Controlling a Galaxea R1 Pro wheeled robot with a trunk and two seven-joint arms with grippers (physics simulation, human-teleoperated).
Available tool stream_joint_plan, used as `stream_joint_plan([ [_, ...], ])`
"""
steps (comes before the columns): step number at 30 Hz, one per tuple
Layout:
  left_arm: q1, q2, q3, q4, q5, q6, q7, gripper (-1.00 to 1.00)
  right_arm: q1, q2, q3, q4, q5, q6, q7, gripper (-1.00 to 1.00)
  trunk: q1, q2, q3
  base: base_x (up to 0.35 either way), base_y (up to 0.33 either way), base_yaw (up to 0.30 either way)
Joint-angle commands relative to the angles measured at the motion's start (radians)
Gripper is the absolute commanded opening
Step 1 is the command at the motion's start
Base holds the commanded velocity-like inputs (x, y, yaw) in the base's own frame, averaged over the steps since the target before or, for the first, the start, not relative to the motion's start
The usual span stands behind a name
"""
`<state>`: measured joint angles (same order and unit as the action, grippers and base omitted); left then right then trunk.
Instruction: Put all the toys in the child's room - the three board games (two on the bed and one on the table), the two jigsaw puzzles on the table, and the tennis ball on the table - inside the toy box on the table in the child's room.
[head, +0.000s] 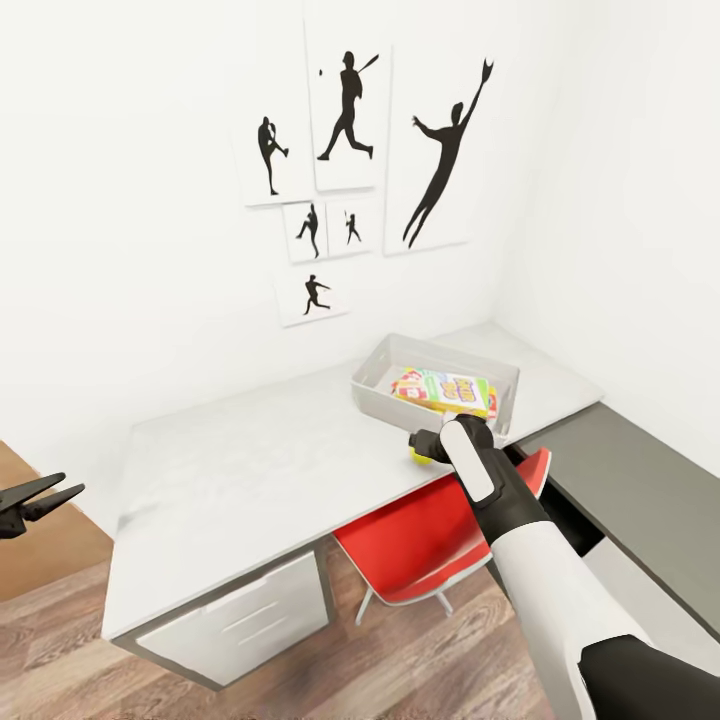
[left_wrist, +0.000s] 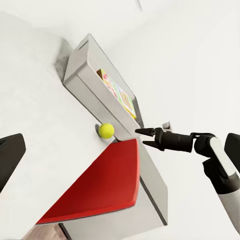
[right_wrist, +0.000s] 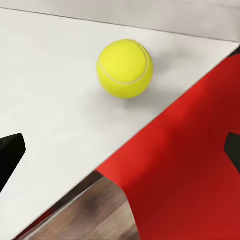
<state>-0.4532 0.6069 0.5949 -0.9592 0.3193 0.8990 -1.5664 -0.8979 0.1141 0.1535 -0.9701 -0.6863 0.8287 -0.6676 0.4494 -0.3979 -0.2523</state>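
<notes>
One tennis ball (head: 421, 456) sits on the table (head: 250, 460) at the near edge, just beside the near wall of the one toy box (head: 385, 408), toward 6 o'clock of it in the head view; in the right wrist view the ball (right_wrist: 125, 68) lies bare on the pale top, close to the table's edge, with the seat of one red chair (right_wrist: 185, 170) below that edge. The right gripper (left_wrist: 139, 137) reaches toward the ball (left_wrist: 105, 130) from the chair side, its two fingers parted wide with nothing between them, tips short of the ball and not touching it. In the head view the same gripper (head: 420, 447) hangs over the ball, hiding most of it. The toy box stands at about 2 o'clock on the table top and holds colourful flat toys (head: 447, 390) stacked together; how many cannot be counted, since they overlap. The left gripper (head: 55, 495) hovers at 9 o'clock, well apart from the table's things, its two dark fingers spread and empty. Six black athlete silhouette pictures (head: 345, 110) hang on the white wall at 12 o'clock. A dark-grey cabinet (head: 640, 490) runs along at 4 o'clock, beside the table.
</notes>
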Motion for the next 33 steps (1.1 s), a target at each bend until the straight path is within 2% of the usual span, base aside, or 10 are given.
stream_joint_plan([
  [1,-0.001,0.0,0.0,0.0,-0.001,0.011,-0.004,1.0,-0.001,0.0,0.001,-0.001,-0.01,0.001,-0.01,1.0,0.001,-0.002,-0.004,0.0,0.113,0.0],
  [33,-0.001,0.0,0.0,0.0,-0.002,0.011,-0.004,1.0,-0.034,-0.006,0.003,-0.001,-0.01,0.002,-0.01,1.0,0.001,-0.002,-0.056,0.006,0.014,0.0],
])
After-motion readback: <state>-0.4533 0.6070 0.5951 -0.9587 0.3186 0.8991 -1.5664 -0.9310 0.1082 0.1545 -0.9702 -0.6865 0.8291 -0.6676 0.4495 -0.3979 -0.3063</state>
